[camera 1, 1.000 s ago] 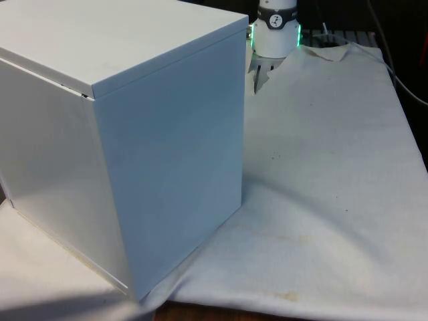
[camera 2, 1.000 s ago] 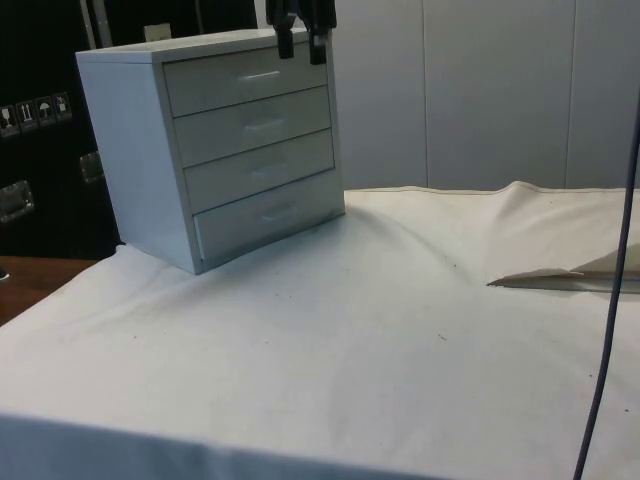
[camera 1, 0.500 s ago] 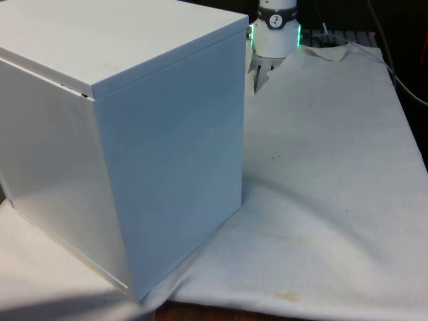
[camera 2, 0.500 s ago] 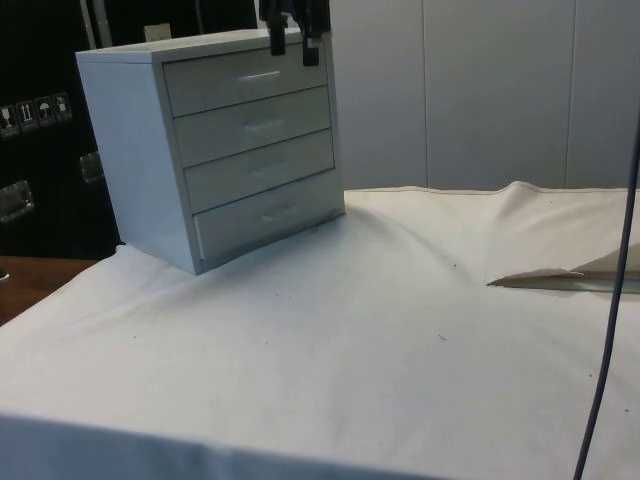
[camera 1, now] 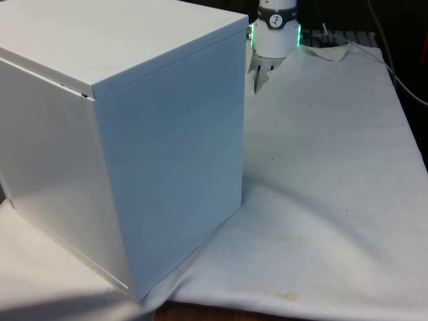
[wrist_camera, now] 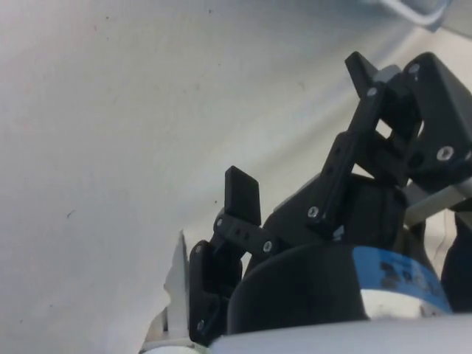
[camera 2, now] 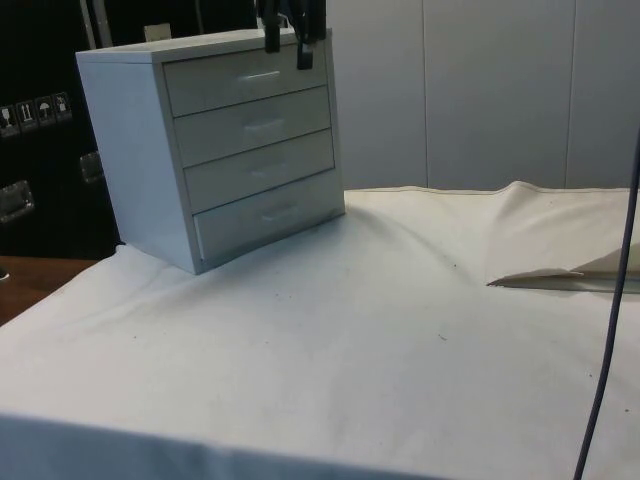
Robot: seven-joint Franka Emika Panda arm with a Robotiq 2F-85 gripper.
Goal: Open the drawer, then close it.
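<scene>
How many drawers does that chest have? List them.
4, stacked on the chest of drawers: top drawer, second drawer, third drawer, bottom drawer. All are shut.

Soft, even light — faint shadows

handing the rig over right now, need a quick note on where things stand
Tool: up beside the top drawer, in front of the chest's upper right corner in the side view. Fingers apart, holding nothing, not on any handle.
Chest: on the cloth, with its plain back and side towards the front view. All four drawers look shut.
Done: judging from how things lie, nothing yet.
Left: grip a handle, probably the top one, pull the drawer open, then push it shut.
</scene>
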